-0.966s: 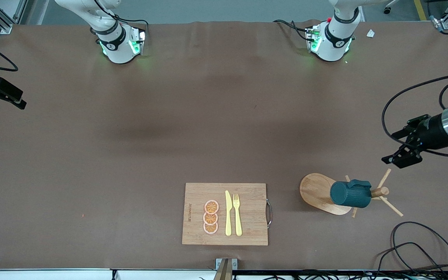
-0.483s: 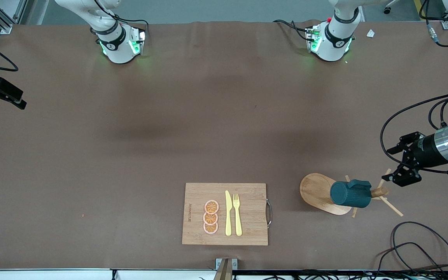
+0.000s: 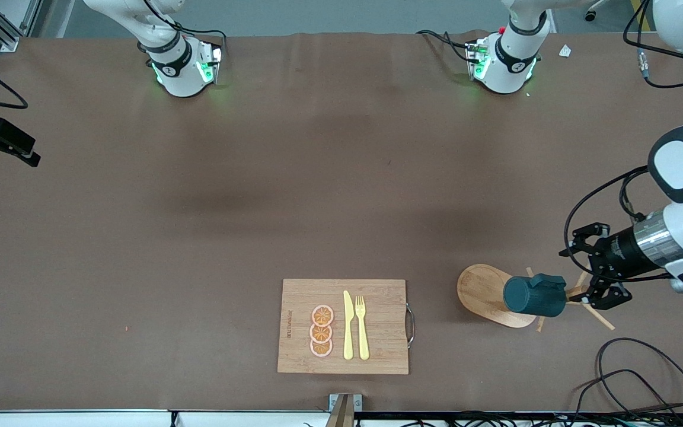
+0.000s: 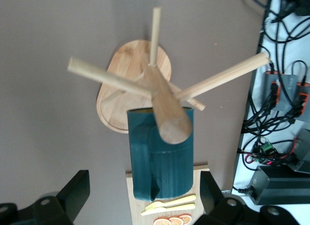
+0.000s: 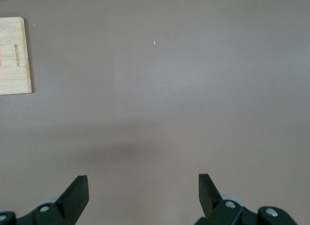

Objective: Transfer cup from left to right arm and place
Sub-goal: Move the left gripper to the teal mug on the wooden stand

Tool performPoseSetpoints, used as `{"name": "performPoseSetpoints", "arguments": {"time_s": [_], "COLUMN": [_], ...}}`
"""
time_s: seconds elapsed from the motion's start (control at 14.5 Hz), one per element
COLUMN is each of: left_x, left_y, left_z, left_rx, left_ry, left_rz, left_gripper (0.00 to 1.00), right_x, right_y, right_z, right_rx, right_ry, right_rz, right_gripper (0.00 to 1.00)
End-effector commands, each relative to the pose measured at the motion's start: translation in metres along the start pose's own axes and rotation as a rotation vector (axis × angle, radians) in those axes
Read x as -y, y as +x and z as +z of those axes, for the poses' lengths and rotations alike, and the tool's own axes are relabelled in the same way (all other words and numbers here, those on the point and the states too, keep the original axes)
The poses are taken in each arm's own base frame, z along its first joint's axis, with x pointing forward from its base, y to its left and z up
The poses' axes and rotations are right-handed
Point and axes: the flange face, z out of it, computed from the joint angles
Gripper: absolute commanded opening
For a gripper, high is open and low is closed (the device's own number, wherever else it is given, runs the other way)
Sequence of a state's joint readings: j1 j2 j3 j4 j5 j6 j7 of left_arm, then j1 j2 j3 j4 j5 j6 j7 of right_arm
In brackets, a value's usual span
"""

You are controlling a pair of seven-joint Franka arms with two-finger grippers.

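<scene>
The small dark teal cylindrical mug (image 3: 535, 295) hangs on the wooden peg rack (image 3: 495, 295). It looks rigid, light, probably glazed and slippery; grip across its body. Left hand (image 3: 593, 274) spread beside it; right hand (image 5: 143, 193) spread, waiting.

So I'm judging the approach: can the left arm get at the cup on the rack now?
Probably yes: the left gripper is open beside the cup, but the rack's pegs crowd the approach.
</scene>
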State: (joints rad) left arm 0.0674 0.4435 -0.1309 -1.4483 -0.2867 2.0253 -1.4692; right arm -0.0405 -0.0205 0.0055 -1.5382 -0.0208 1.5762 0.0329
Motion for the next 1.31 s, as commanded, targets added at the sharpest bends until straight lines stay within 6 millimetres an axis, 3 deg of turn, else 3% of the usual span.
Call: {"name": "performPoseSetpoints", "arguments": {"time_s": [0.0, 0.21, 0.34, 0.97, 1.24], "left_x": [0.006, 0.007, 0.010, 0.003, 0.002], "left_y": [0.005, 0.010, -0.002, -0.019, -0.015], "left_z": [0.015, 0.025, 0.037, 0.059, 0.070], "left_rx": [0.001, -0.012, -0.009, -0.008, -0.046], "left_ry": [-0.004, -0.060, -0.047, -0.072, -0.056], "left_rz": [-0.043, -0.048, -0.034, 0.017, 0.043], "left_gripper": [1.00, 1.00, 1.00, 1.00, 1.00], "right_x": [0.001, 0.000, 0.001, 0.002, 0.002], "right_y": [-0.006, -0.007, -0.006, -0.006, -0.006], "right_z": [-0.005, -0.004, -0.004, -0.004, -0.004], "right_rx": [-0.013, -0.008, -0.010, -0.010, -0.011], "right_ry": [-0.012, -0.011, -0.013, -0.012, -0.012], "right_rz": [-0.010, -0.008, -0.010, -0.011, -0.011], "right_gripper": [1.00, 1.00, 1.00, 1.00, 1.00]}}
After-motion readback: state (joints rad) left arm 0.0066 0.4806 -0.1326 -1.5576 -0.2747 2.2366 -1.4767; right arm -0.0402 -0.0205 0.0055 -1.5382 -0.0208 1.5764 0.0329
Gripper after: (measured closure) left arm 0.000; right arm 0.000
